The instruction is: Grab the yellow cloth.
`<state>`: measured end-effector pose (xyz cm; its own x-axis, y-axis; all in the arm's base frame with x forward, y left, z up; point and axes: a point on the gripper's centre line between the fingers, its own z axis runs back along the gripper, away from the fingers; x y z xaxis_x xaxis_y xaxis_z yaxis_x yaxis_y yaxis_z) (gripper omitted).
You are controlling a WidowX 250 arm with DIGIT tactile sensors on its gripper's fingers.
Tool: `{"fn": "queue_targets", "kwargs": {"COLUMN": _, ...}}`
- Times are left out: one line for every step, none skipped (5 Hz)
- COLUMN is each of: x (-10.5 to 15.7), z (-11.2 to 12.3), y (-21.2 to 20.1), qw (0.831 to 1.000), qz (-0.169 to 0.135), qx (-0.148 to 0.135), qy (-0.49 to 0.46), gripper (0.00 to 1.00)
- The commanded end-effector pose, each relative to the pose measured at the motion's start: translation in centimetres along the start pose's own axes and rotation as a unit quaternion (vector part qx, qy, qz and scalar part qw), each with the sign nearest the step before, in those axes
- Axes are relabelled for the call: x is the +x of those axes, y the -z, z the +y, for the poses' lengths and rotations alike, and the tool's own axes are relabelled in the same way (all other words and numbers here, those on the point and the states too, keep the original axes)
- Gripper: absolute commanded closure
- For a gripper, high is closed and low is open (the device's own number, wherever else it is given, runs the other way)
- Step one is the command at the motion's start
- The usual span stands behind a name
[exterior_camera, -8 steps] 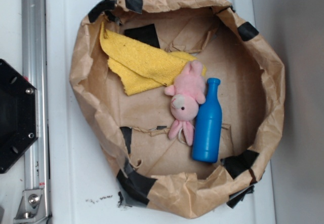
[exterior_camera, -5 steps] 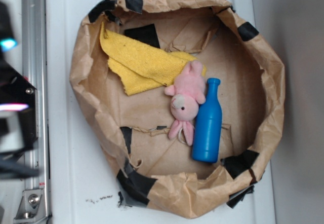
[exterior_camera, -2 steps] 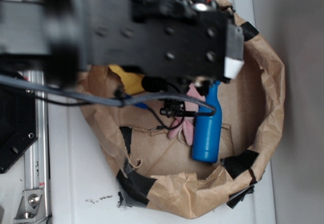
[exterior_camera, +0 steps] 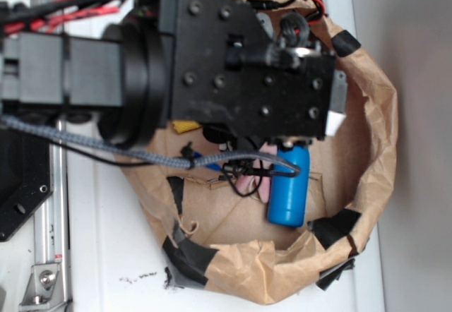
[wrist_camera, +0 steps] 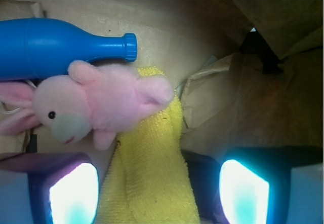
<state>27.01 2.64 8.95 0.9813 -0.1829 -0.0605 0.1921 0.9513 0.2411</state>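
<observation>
Wrist view, left to right: left fingertip (wrist_camera: pixel 71 193), then yellow cloth (wrist_camera: pixel 152 173) running down between the fingers, then right fingertip (wrist_camera: pixel 245 191). Jaws spread wide, holding nothing. Pink plush rabbit (wrist_camera: pixel 96 105) lies on the cloth's upper end, blue bottle (wrist_camera: pixel 50 46) just behind it. Best to drop straight down on the bare lower strip, away from the rabbit, press into the paper floor, then pinch a fold. Exterior view: the arm (exterior_camera: pixel 212 65) hides nearly all the cloth.

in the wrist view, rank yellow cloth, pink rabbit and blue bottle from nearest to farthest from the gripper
1. yellow cloth: runs between the two fingers of the gripper, bottom centre.
2. pink rabbit: just beyond, lying on the cloth's far end, left.
3. blue bottle: farthest, behind the rabbit, upper left.
</observation>
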Motion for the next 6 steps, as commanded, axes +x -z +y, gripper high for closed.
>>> {"fn": "queue_targets", "kwargs": {"x": -2.8, "z": -0.7, "y": 2.9, "qw": 0.999, "qz": -0.034, "qx": -0.005, "qy": 0.030, "gripper": 0.00}}
{"fn": "queue_targets", "kwargs": {"x": -5.1, "z": 0.1, "y": 3.3, "qw": 0.998, "qz": -0.052, "qx": -0.015, "qy": 0.020, "gripper": 0.00}}
{"fn": "queue_targets", "kwargs": {"x": -6.3, "z": -0.8, "y": 5.9, "qw": 0.998, "qz": -0.021, "qx": -0.044, "qy": 0.025, "gripper": 0.00}}
{"fn": "queue_targets", "kwargs": {"x": -6.6, "z": -0.6, "y": 6.9, "qw": 0.999, "qz": -0.007, "qx": -0.032, "qy": -0.003, "gripper": 0.95}}
{"fn": "queue_targets", "kwargs": {"x": -6.8, "z": 0.8, "y": 7.2, "qw": 0.999, "qz": -0.009, "qx": -0.022, "qy": -0.022, "gripper": 1.00}}
{"fn": "queue_targets", "kwargs": {"x": -6.4, "z": 1.0, "y": 6.6, "qw": 0.999, "qz": -0.009, "qx": 0.001, "qy": -0.035, "gripper": 1.00}}
